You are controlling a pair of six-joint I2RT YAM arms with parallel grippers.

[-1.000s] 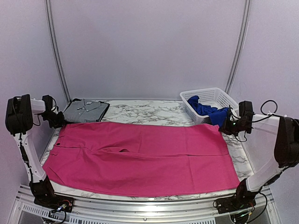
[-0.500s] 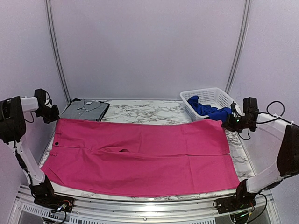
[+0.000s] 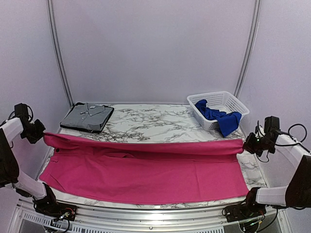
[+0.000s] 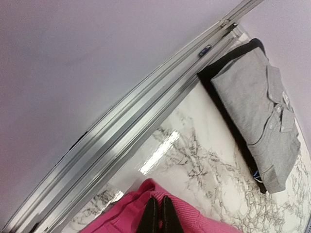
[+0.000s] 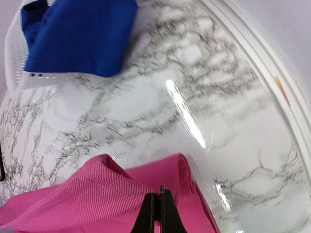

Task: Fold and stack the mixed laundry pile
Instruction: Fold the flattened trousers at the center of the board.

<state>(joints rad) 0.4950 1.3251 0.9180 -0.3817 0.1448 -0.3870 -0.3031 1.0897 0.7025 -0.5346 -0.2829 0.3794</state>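
pincers: left gripper (image 4: 158, 206) and right gripper (image 5: 158, 196) each tight on pink garment (image 3: 146, 170) corner

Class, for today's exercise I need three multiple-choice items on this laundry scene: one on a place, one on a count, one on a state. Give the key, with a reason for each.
1. Where is the blue garment?
A. On the floor.
B. In the basket, hanging over its rim.
C. Nowhere in view.

2. How many garments show?
A. One.
B. Five.
C. Three.

3. How do the left gripper and right gripper stand?
A. Each shut on the pink garment.
B. Both open, holding nothing.
C. Both inside the basket.

Key:
1 B, blue cloth spills over the basket's near rim.
2 C, there is a pink garment, a blue garment and a folded grey shirt.
3 A, each wrist view shows closed fingers pinching pink cloth.
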